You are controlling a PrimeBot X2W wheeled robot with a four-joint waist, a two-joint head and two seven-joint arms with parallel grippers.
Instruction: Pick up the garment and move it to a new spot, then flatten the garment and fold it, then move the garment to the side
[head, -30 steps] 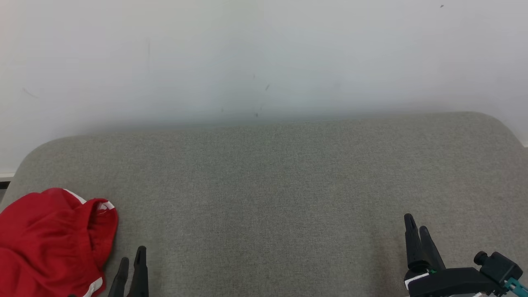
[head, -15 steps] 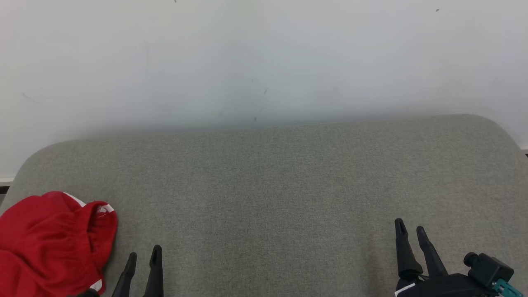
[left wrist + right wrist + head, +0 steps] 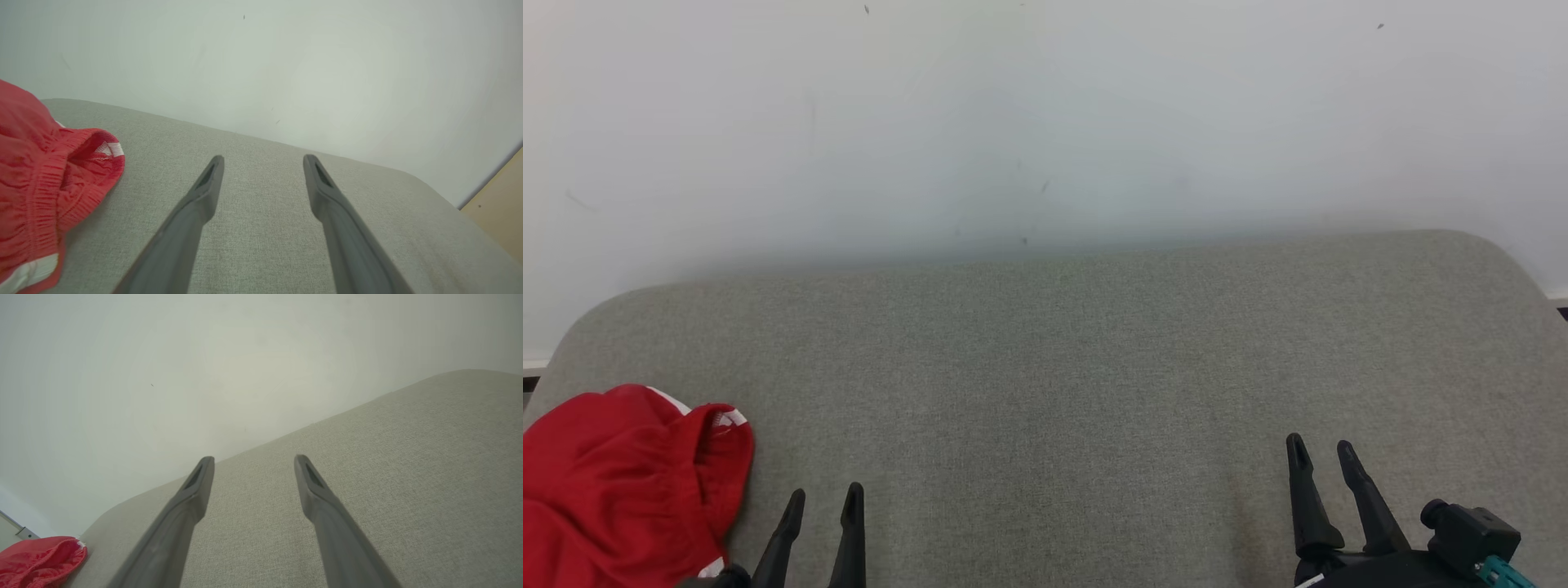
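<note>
- A plain pale wall [image 3: 1045,122] runs behind everything, matte, with a few small dark specks and faint scuffs.
- Against it sits a wide cushioned surface [image 3: 1045,367] in grey woven fabric, its far corners rounded.
- A patch of tan board [image 3: 500,196] shows past its right end.
- The light is soft and even.

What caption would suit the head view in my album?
Red garment crumpled at the left end of the grey cushion, beside the open left gripper; open right gripper opposite.
</note>
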